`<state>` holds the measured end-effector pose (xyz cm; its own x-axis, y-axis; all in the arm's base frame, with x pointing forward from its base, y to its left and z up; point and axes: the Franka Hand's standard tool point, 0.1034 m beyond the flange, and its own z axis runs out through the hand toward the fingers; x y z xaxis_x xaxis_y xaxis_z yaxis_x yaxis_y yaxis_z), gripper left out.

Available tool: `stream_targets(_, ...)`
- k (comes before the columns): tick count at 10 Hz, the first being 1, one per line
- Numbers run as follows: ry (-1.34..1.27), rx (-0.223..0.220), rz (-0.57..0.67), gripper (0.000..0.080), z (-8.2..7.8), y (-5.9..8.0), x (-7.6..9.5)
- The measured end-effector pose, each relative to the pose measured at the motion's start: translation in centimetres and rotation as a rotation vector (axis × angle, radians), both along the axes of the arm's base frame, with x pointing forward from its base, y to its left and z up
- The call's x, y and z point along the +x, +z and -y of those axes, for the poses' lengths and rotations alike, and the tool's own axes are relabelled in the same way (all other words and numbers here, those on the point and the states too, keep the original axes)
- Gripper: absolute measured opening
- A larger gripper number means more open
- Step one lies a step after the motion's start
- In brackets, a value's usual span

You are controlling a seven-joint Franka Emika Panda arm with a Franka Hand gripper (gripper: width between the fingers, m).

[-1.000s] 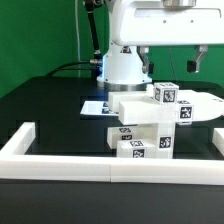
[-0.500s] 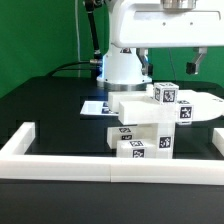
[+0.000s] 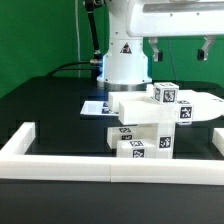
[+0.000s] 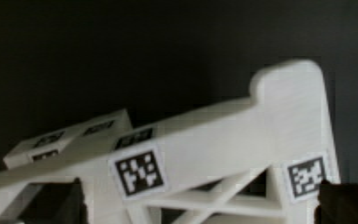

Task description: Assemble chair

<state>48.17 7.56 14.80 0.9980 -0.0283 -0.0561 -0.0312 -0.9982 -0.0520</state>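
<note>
The chair (image 3: 148,122) sits on the black table (image 3: 45,105), toward the exterior view's right and just behind the low white rail (image 3: 110,166) that runs along the near edge; it is a stack of chunky white blocks, each face carrying square black-and-white tags; its long axis runs across the picture, from a broad flat slab on the exterior view's left to a curved flat piece reaching off the right edge; one tagged cube stands on top, and a lower block with two tags faces the rail, close to it but whether touching cannot be told.

In the wrist view the chair (image 4: 194,150) fills the lower half, seen from above at a slant, with struts and tags showing against the dark table.

The claw (image 3: 178,47) hangs above the chair, well clear of it; its two fingers stand wide apart and hold nothing.

Behind the chair lies a flat tag sheet (image 3: 96,106); the table on the exterior view's left is bare black up to the rail's corner post.
</note>
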Motion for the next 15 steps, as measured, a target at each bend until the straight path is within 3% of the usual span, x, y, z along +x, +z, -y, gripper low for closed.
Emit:
stream_targets(4, -0.014, -0.001, -0.003, 0.0649, 0.1, -0.4, -0.4)
stream_targets(8, -0.058, 0.009, -0.063, 0.0649, -0.6, -3.4, -4.3)
stream_targets(15, -0.056, 0.005, -0.064, 0.0649, -0.6, -4.2, -5.0)
